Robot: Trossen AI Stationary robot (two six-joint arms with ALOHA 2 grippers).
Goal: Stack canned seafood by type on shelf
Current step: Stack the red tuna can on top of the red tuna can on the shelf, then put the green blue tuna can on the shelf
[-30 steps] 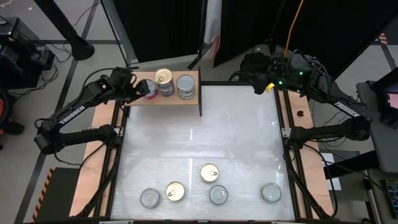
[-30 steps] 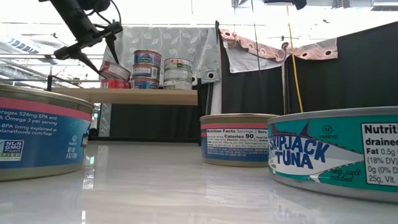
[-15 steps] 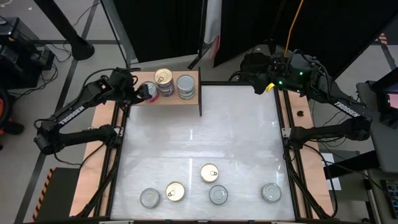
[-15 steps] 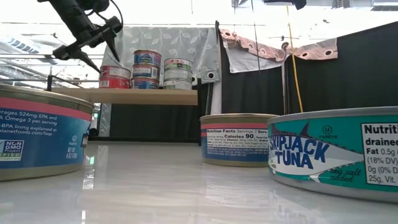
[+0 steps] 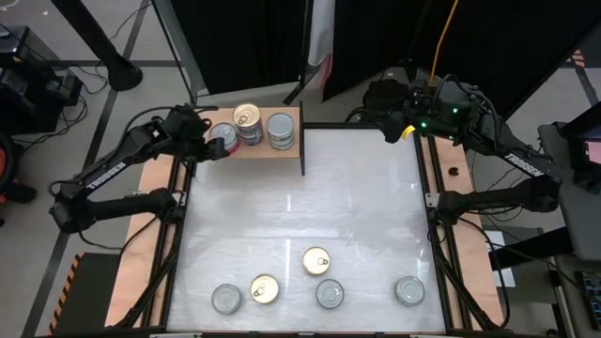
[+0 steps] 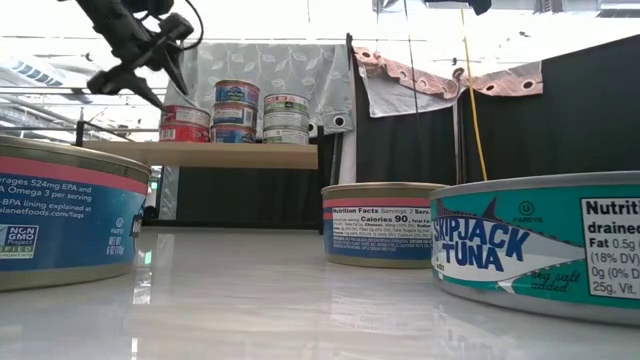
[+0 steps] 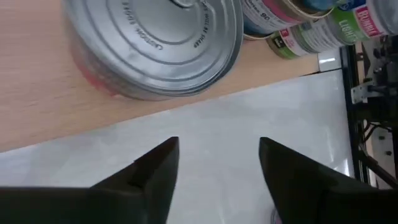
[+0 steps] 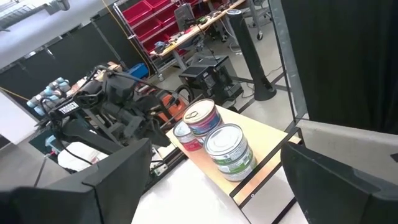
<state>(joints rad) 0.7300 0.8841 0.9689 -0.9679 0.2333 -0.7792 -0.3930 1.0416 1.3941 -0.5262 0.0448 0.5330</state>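
Note:
The shelf (image 5: 254, 151) is a small light-wood board at the table's far left, with a dark panel on its right end. A stack of two red-labelled cans stands at its left end. Beside it stand a gold-lidded stack (image 5: 247, 119) and a silver-lidded stack (image 5: 280, 130). My left gripper (image 5: 212, 145) hovers open just near-left of the red cans (image 7: 155, 43), with nothing between its fingers (image 7: 155, 177). My right gripper (image 8: 211, 186) is open, raised past the table's far right corner and facing the shelf (image 8: 267, 140).
Several loose cans lie near the table's front edge: two gold-lidded (image 5: 315, 261) (image 5: 265, 289) and three silver-lidded (image 5: 226, 299) (image 5: 330, 294) (image 5: 409, 290). They loom large in the low view (image 6: 540, 245). White tabletop lies bare between them and the shelf.
The red can, tilted at the shelf's left end a second ago, has come down flat on another red can. My left gripper has rolled about its own line and drawn slightly off the can toward the near-left. My right arm has kept still.

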